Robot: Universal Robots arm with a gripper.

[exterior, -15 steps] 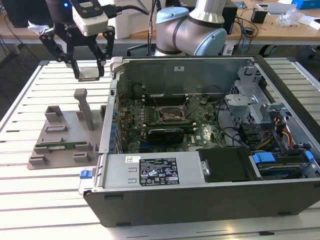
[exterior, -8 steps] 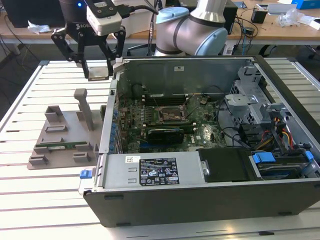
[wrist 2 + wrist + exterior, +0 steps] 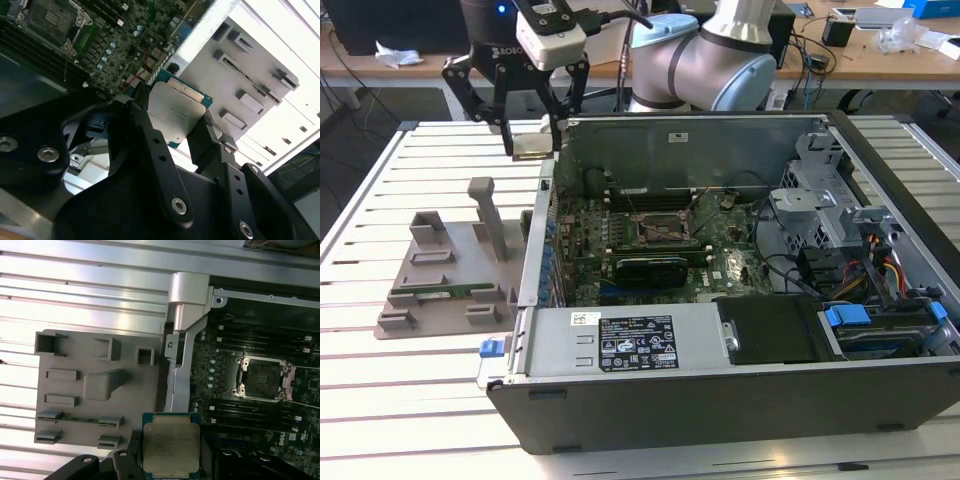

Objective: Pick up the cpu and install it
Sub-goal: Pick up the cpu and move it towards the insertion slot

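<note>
1. Second wrist view: fingers (image 3: 200,142) are clamped on the cpu (image 3: 175,112), its silver top facing the camera.
2. Exterior view: I see the gripper (image 3: 533,146) holding it in the air above the open computer case (image 3: 720,400), over the wall on the exterior view's left and near the grey parts holder (image 3: 450,280).
3. The motherboard socket (image 3: 262,380) is well apart from the cpu.

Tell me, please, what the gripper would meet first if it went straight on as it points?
Probably the case's side wall, struck by the held cpu; depth is unclear, so the grey tray beside it is possible.
</note>
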